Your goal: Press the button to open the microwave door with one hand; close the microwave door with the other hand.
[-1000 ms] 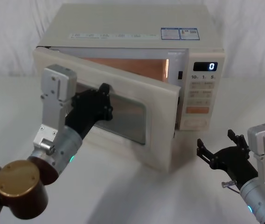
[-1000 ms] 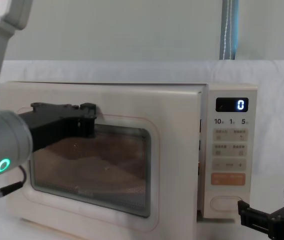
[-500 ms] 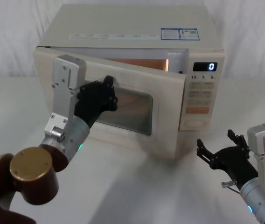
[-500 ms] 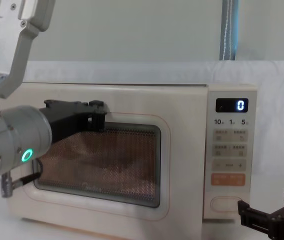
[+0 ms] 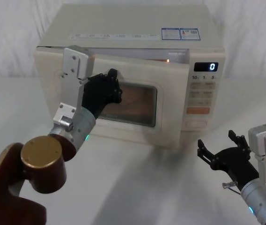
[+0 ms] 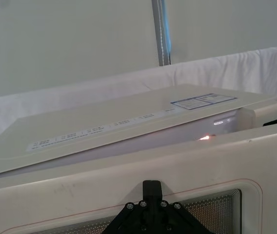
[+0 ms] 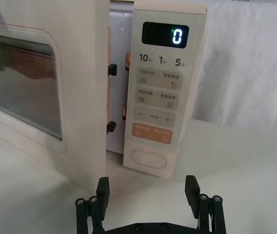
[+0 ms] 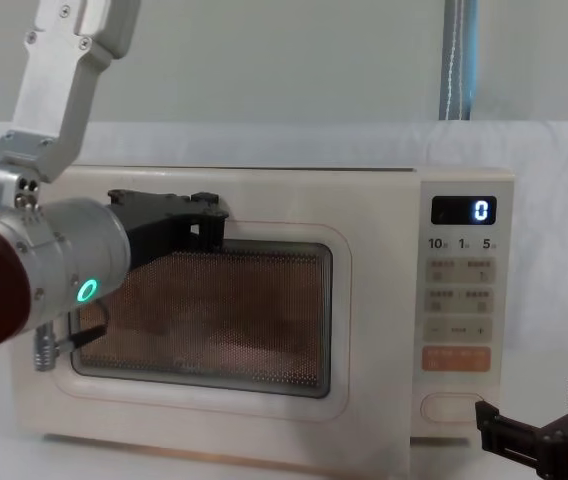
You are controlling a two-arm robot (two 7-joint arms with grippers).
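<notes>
My left end effector (image 5: 108, 89), grip state unclear, presses the microwave door (image 5: 170, 117), nearly shut at 12 o'clock. Rigid, hinged panel; I'd push flat. Right end effector (image 5: 223, 151) open, empty.

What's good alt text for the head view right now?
The left claw presses on the microwave door, which is almost shut, with a narrow gap left at its top edge. The cream microwave shows 0 on its display; the right claw hangs open, low, in front of the key panel.
</notes>
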